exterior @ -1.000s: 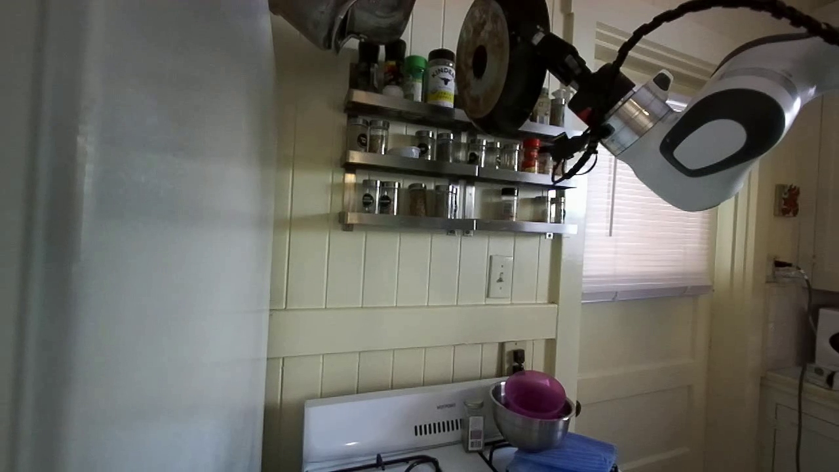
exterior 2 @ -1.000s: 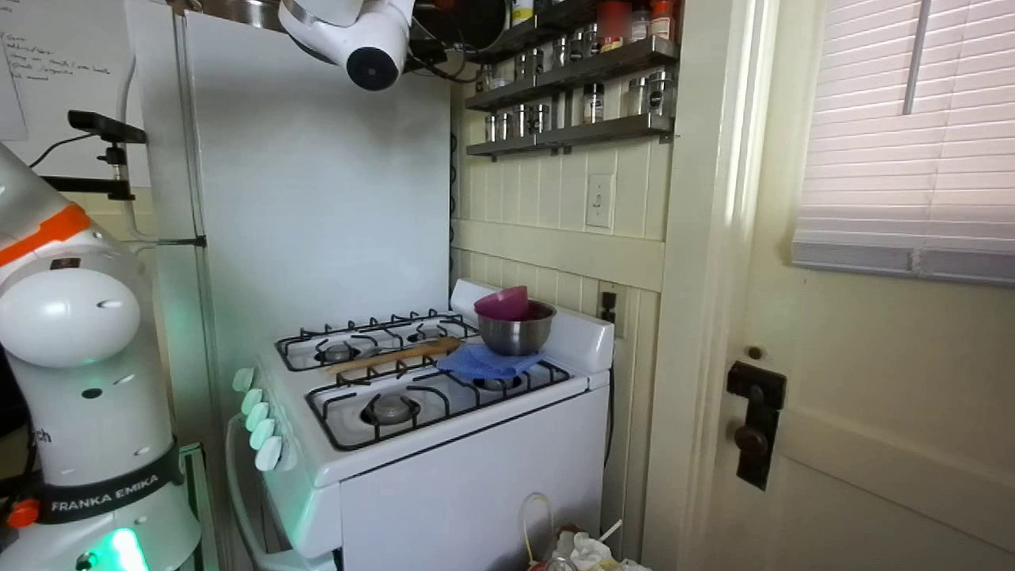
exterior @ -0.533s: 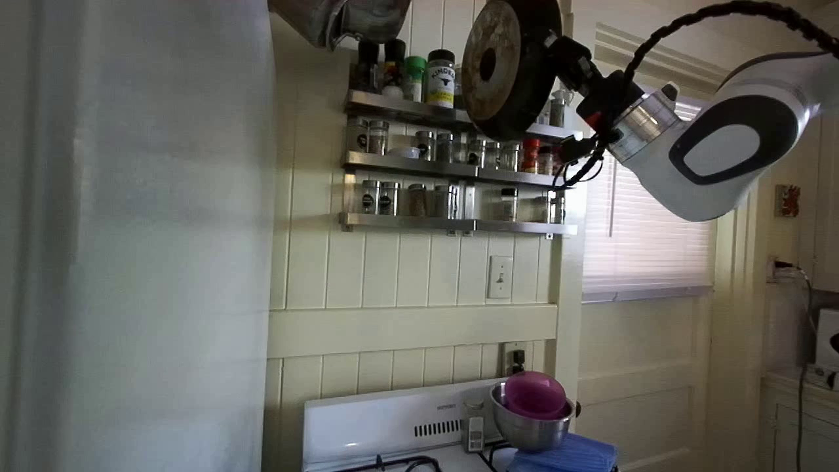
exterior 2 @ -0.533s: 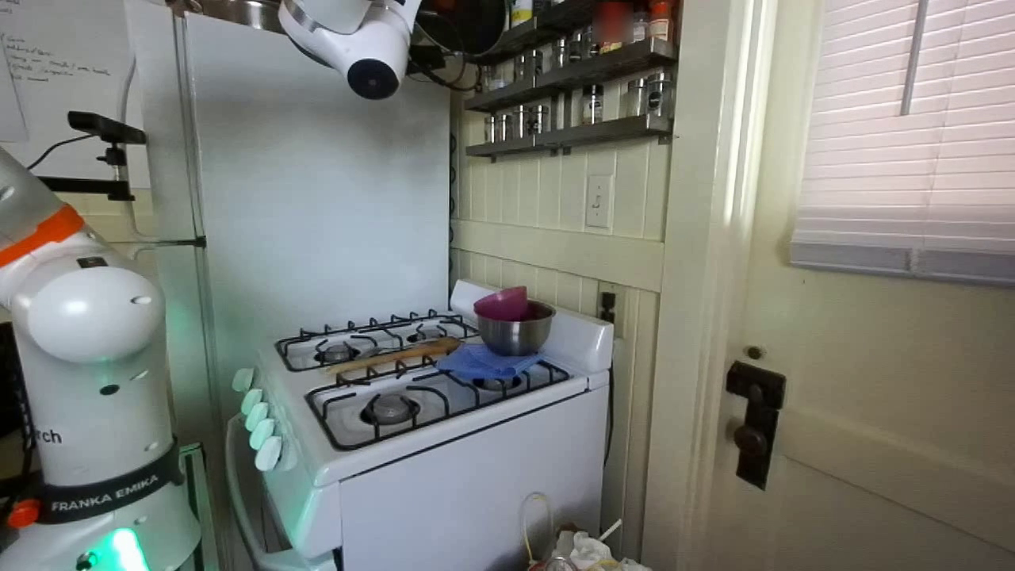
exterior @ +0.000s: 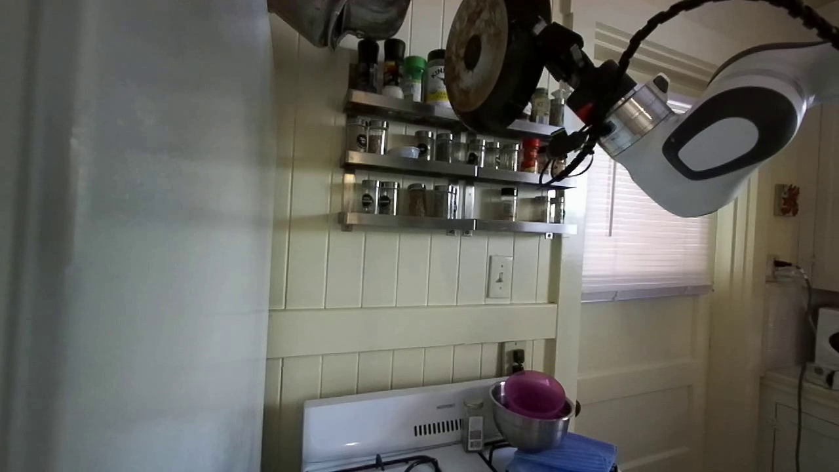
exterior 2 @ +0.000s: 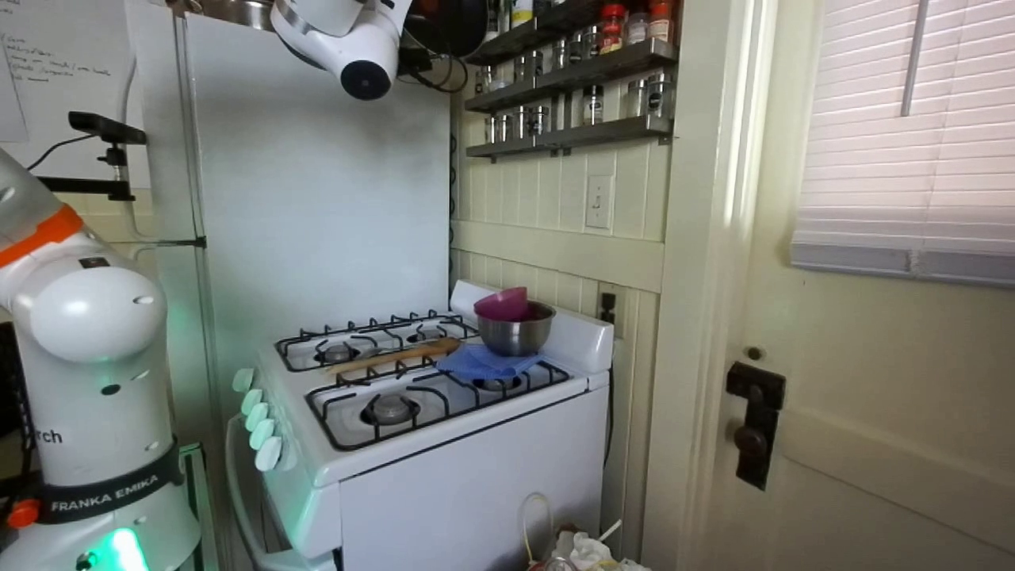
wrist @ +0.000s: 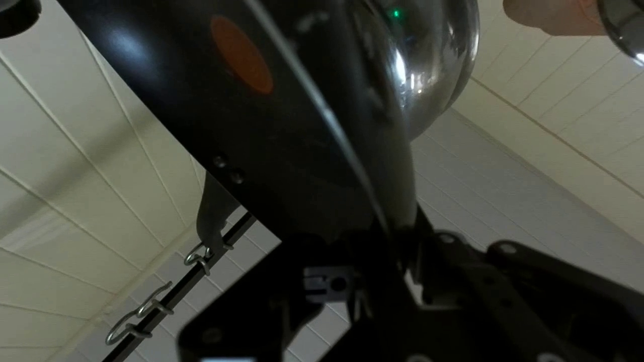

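1. In an exterior view, the pan [exterior: 497, 64] was gripped, apparently by its rim, in the claw [exterior: 545, 36], tilted, left of the arm [exterior: 727, 137], near the spice shelves [exterior: 411, 164].
2. Lifting was judged done; release was not.
3. Whether the hooked rail [wrist: 183, 286] was touched could not be told.

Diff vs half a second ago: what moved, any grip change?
The frying pan and the gripper shifted left in both exterior views. Nothing newly taken or let go: the gripper stays shut on the frying pan. Unmoved: pink bowl, steel bowl, blue cloth.
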You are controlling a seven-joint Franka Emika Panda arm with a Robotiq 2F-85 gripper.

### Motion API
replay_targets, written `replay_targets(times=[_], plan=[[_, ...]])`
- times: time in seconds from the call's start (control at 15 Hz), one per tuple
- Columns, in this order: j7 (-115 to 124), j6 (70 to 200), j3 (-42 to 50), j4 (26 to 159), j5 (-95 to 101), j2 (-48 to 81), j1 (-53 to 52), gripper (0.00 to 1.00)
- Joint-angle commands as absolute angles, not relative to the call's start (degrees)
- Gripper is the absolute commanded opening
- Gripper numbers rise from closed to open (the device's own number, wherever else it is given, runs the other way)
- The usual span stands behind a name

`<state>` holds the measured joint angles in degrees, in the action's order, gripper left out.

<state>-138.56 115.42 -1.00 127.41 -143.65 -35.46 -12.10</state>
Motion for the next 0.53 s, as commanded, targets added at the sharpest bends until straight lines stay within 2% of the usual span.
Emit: replay_targets(times=[0.0,0.07,0.47], plan=[[-139.0,115.5,-1.8,126.6,-143.6,-35.7,-12.8,0.19],[-139.1,115.4,-2.1,126.6,-143.8,-35.7,-12.7,0.35],[-139.5,115.6,-3.0,125.5,-143.8,-35.6,-12.5,0.8]])
